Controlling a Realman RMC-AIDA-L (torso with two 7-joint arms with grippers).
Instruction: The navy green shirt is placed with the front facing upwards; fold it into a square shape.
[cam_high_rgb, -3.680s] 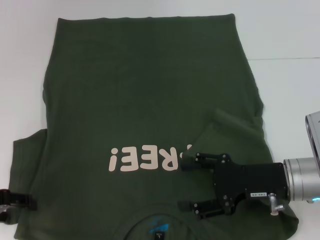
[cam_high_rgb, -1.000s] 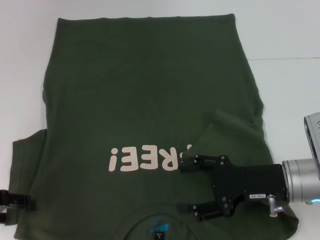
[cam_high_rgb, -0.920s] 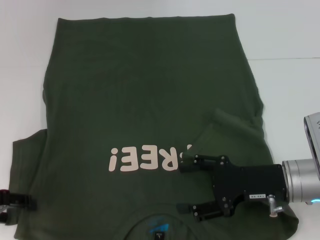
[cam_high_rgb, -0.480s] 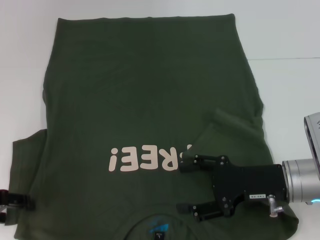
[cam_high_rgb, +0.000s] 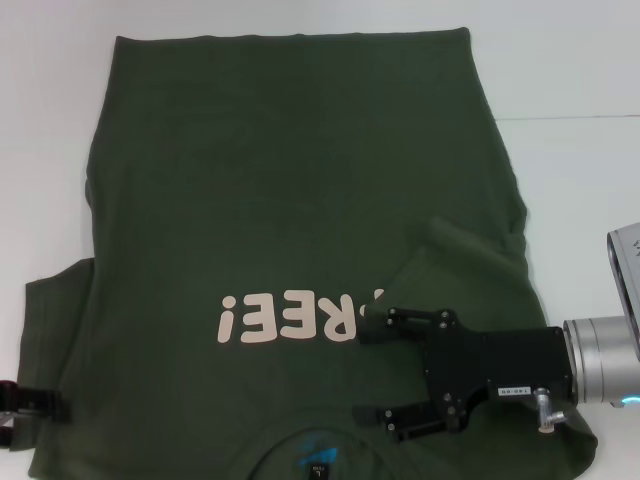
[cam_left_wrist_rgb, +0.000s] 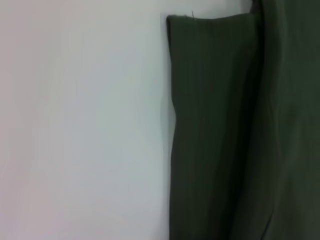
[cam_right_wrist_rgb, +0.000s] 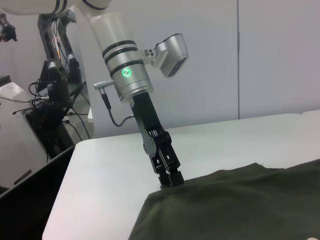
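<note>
White surface (cam_high_rgb: 570, 70) carries the shirt (cam_high_rgb: 300, 180), print up. Right end effector (cam_high_rgb: 372, 372) hovers wide open, empty, over its folded right sleeve; left end effector (cam_right_wrist_rgb: 170, 181) is open at the left sleeve edge.

The dark olive-green cotton shirt (cam_high_rgb: 300, 230) covers most of the white table (cam_high_rgb: 570, 60); bare table lies beyond its far hem and along both sides. The black right gripper (cam_high_rgb: 372, 372), fingers apart, occupies the shirt's near right area beside the pink print (cam_high_rgb: 300, 315); a folded-over sleeve (cam_high_rgb: 465, 250) rises just beyond it. The black left gripper (cam_right_wrist_rgb: 170, 180) stands at the shirt's near left sleeve edge.
</note>
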